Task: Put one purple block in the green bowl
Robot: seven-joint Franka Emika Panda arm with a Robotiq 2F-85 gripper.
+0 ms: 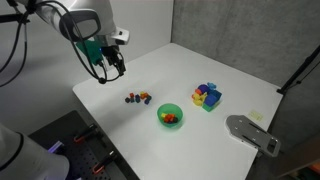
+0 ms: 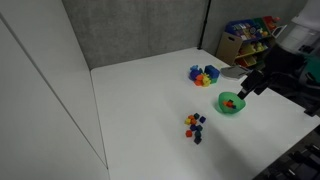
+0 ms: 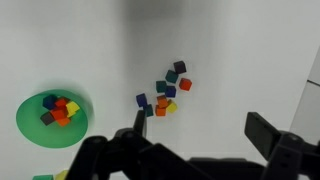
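The fingers (image 3: 264, 131) are spread wide with nothing between them, hanging above the bare desk (image 1: 200, 70). In the wrist view they sit on the side of the loose blocks (image 3: 165, 90) away from the green bowl (image 3: 24, 118).

The loose blocks lie huddled near the bowl but clear of its rim. A dark block (image 3: 179, 67) on the edge of the huddle farthest from the bowl looks purple, though blur leaves the colour uncertain. The bowl already holds a few red, yellow and dark blocks. In an exterior view a stacked block cluster (image 1: 207, 96) stands beside the bowl, on the opposite side from the loose blocks.

No purple block has been grasped yet, so the pick is not yet begun.

The main risk is crowding. The blocks touch or nearly touch, so wide fingers coming down could catch two at once, take the wrong colour, or shove the purple one aside. A block this small could also twist out of a pinch that is off-centre. A release too near the bowl's rim might let it bounce out onto the desk.
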